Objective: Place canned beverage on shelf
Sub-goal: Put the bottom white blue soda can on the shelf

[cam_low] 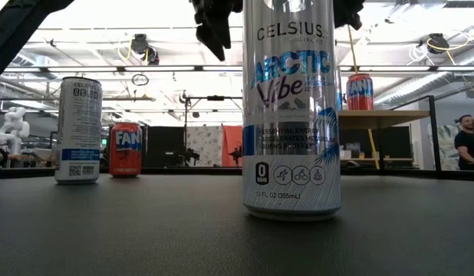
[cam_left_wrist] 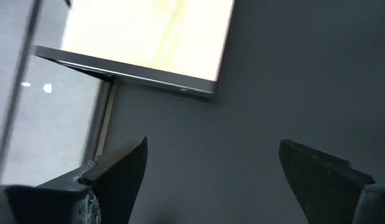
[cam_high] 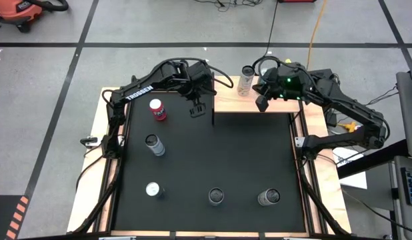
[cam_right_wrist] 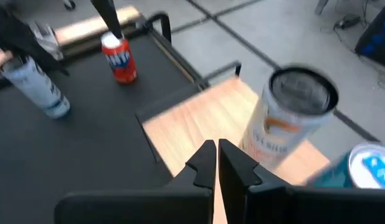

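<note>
The light wooden shelf [cam_high: 234, 101] stands at the mat's far right corner. A white canned beverage [cam_high: 245, 81] with orange print [cam_right_wrist: 292, 118] stands upright on the shelf. My right gripper [cam_high: 262, 103] hangs shut [cam_right_wrist: 216, 155] over the shelf, just right of and nearer than that can, touching nothing. My left gripper [cam_high: 198, 110] hangs open [cam_left_wrist: 211, 180] over the black mat, left of the shelf's corner [cam_left_wrist: 149, 37], with nothing between its fingers. In the low view a red can [cam_low: 360, 92] shows on the shelf [cam_low: 383, 116].
On the mat [cam_high: 246, 153] stand a red can [cam_high: 157, 110] and a tall pale can [cam_high: 154, 145] at the left, and three more cans along the near side [cam_high: 153, 190] [cam_high: 217, 196] [cam_high: 269, 197]. The mat's middle is bare.
</note>
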Available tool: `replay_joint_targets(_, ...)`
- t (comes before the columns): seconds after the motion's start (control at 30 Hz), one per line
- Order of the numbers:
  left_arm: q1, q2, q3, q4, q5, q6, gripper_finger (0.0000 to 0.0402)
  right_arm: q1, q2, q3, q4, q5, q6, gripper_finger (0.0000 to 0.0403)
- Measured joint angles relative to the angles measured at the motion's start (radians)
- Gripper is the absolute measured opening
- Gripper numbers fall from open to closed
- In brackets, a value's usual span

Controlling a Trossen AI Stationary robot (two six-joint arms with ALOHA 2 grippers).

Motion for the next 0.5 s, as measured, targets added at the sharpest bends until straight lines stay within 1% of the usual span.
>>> replay_joint_targets(0.13, 0.0, 0.0, 0.0, 0.0, 0.047, -0.019, 0.0359, 0.0, 0.0, 0.0, -0.064, 0.0, 0.003, 0.0)
replay_joint_targets(0.33, -0.005, 0.0, 0.0, -0.01, 0.047, -0.036, 0.0359, 0.0, -0.006, 0.0, -0.125, 0.001, 0.03, 0.0)
replay_joint_targets(0.5, -0.01, 0.0, -0.02, -0.025, 0.031, -0.035, 0.0359, 0.0, -0.023, 0.0, -0.118, 0.003, 0.028, 0.0)
